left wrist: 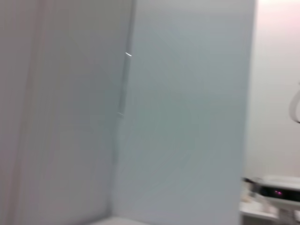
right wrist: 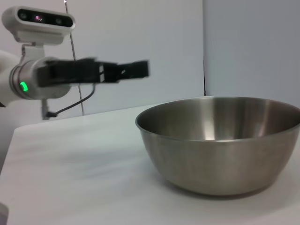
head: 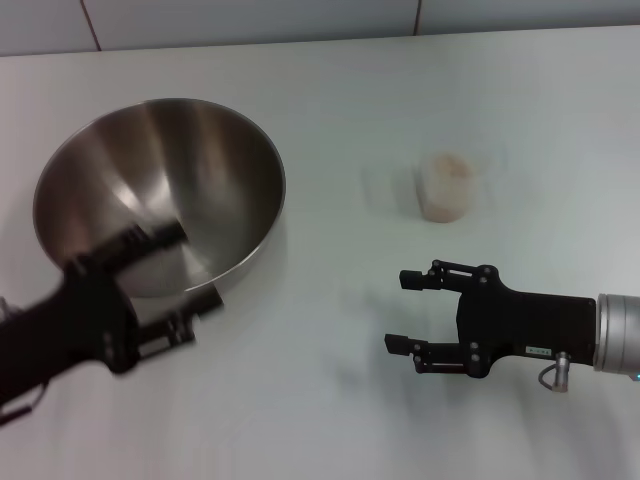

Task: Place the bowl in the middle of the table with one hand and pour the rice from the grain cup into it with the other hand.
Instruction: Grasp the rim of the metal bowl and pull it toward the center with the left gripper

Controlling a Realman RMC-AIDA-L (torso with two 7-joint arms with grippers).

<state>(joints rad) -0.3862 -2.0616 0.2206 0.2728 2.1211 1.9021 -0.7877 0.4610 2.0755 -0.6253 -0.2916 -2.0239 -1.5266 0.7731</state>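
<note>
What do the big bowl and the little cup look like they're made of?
The bowl looks like brushed stainless steel: grey, shiny, with streaked reflections. The grain cup seems to be clear, slightly frosted plastic, since pale rice shows through its wall, though its material is less certain.

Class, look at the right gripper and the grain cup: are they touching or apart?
Apart. The head view shows bare table between the open right gripper and the grain cup, which stands untouched farther back.
</note>
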